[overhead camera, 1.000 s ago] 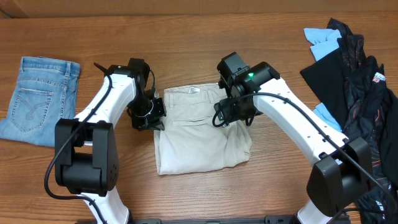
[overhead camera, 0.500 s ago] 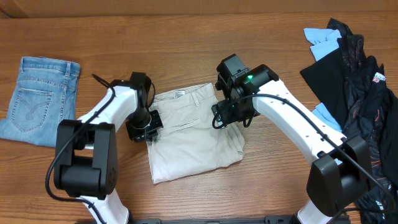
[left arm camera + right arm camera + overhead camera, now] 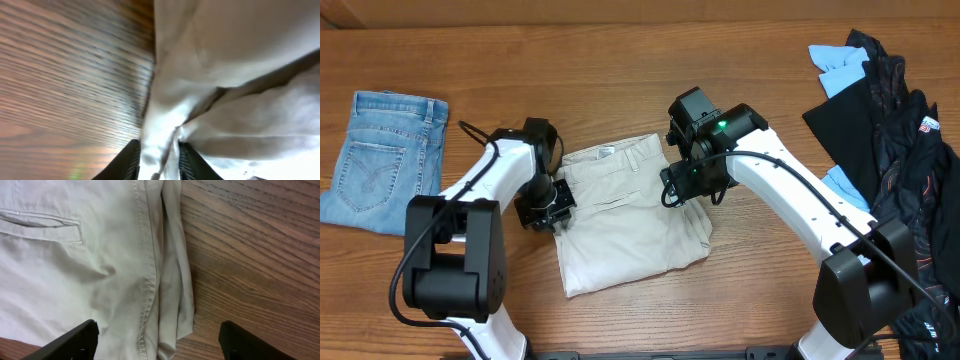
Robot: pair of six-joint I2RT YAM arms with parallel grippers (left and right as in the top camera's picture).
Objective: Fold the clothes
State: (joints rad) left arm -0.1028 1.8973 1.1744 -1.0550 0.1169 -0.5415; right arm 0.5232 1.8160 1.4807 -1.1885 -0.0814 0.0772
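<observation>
Overhead looks straight down on the table (image 3: 620,60); both wrist views sit close over the shorts (image 3: 630,225).

Tag (image 3: 607,151) on shorts (image 3: 632,222) unreadable, no legible text

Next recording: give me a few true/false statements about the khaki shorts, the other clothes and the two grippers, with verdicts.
1. The left gripper is opening at a bunched edge of the khaki shorts. True.
2. The right gripper clamps the shorts' side seam. False: its fingers stand wide apart and grip nothing.
3. The blue denim shorts lie flat at the left of the overhead view, apart from the khaki shorts. True.
4. The heap of black and light-blue garments lies on top of the khaki shorts. False: it sits at the far right, apart from them.
5. A slit pocket of the khaki shorts shows in the right wrist view. True.
</observation>
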